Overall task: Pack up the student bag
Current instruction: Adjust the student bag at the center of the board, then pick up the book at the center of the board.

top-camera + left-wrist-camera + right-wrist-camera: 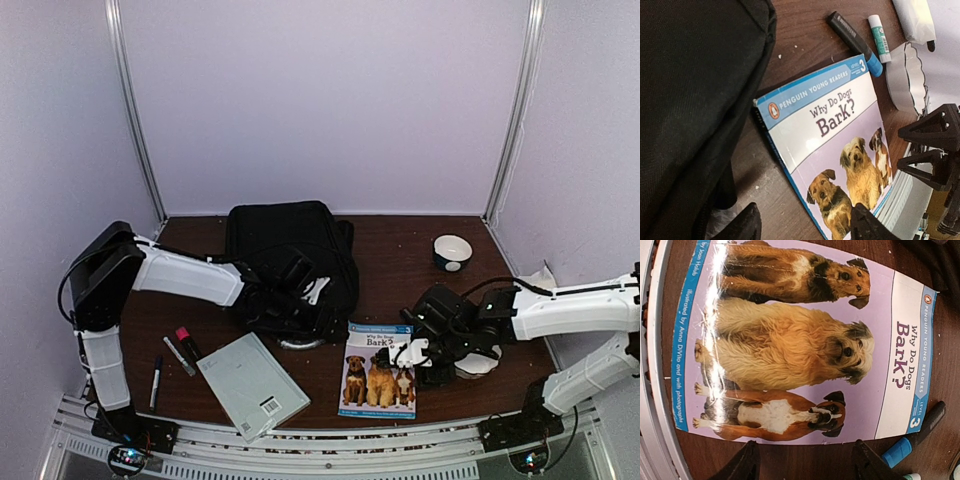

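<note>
The student bag (290,250), a large black fabric backpack, lies flat at the back middle of the table. It fills the left side of the left wrist view (690,100). My left gripper (316,302) hovers at the bag's front edge, open and empty (802,227). A book, "Why Do Dogs Bark?" (378,370), lies flat to the bag's front right and shows in both wrist views (830,150) (800,335). My right gripper (405,352) is open and empty (802,465), over the book's right edge.
A grey notebook (252,385) lies at the front left. A red-capped marker (187,342) and a black pen (156,380) lie left of it. A blue-capped marker (852,42), a glue stick (879,37) and a foil tin (910,75) lie under my right arm. A bowl (452,252) stands back right.
</note>
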Tool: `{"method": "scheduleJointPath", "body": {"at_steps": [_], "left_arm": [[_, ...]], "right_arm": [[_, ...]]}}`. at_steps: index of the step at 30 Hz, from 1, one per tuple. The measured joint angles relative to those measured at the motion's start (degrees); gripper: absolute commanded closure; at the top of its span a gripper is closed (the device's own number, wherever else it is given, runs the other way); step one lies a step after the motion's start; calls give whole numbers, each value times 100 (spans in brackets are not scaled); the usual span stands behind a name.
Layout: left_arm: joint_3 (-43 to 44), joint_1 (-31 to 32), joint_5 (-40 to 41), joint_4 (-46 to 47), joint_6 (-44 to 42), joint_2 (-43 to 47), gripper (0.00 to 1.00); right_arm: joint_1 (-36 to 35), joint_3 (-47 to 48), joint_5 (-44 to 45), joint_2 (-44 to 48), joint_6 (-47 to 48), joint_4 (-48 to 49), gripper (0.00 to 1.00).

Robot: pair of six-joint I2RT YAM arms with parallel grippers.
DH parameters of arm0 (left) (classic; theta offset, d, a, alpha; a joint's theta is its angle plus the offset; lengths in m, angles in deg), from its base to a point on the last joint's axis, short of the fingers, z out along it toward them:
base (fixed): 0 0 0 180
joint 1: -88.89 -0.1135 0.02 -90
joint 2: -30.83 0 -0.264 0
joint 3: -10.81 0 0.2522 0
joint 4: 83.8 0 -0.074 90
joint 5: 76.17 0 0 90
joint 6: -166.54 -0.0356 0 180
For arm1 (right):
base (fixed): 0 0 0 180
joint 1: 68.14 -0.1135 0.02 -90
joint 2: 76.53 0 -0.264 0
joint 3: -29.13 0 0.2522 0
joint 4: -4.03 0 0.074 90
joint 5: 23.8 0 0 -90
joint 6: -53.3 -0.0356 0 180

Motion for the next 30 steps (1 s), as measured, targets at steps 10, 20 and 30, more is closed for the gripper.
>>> {"method": "scheduleJointPath", "body": {"at_steps": [10,20,30], "left_arm": [[433,0,-98,-278,-11,-297,38],[793,-4,-269,-481,-13,-737,38],[1014,-35,-557,-586,33,-981,43]], "right_arm": [[-61,0,199,-645,278,313,48],[-94,122,205,-933,374,402,53],[-107,280,166,-1191,380,389,57]]}}
